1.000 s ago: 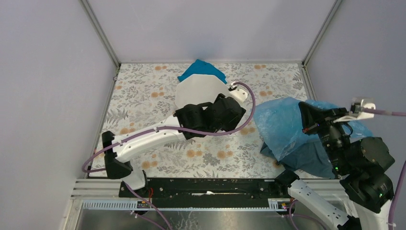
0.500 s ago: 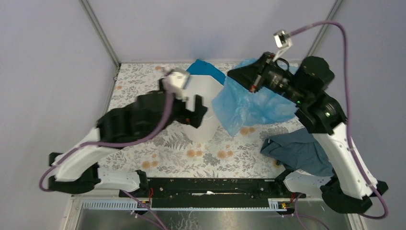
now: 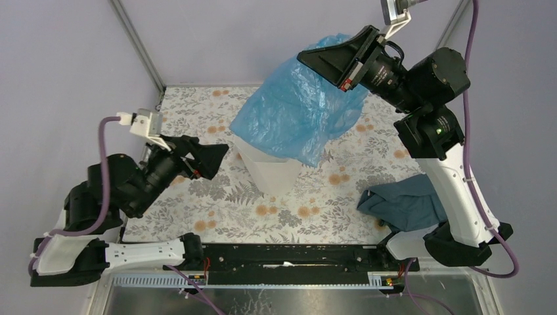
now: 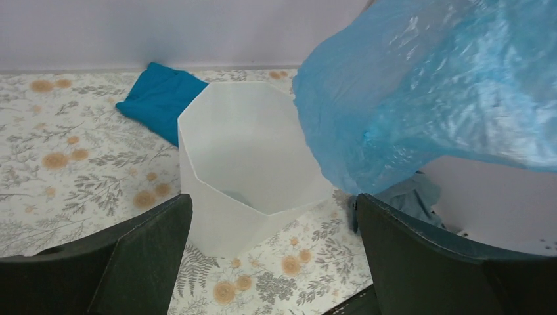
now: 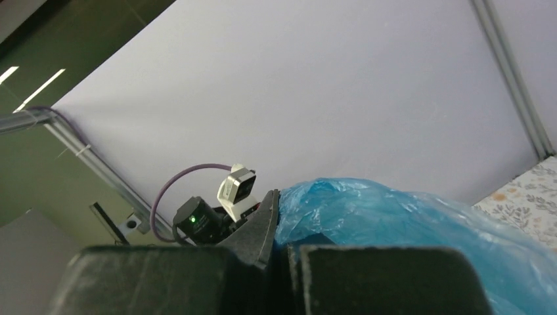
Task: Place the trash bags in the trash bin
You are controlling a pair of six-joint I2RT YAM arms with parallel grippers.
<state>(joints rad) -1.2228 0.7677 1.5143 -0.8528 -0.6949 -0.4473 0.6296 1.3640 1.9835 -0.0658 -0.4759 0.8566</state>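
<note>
The right gripper (image 3: 314, 62), pinched shut on the top of the bag (image 3: 295, 111) hanging below it over one side of the bin (image 3: 272, 176), should centre over the mouth and lower slowly before releasing, while the left gripper (image 3: 209, 152) gapes empty beside the bin

I see a glossy light-blue trash bag (image 3: 299, 115), a milky white trash bin (image 4: 243, 164), a teal cloth (image 4: 161, 98), a grey-blue cloth (image 3: 407, 203), and a table (image 3: 197, 125) patterned with orange flowers and grey leaves.
</note>
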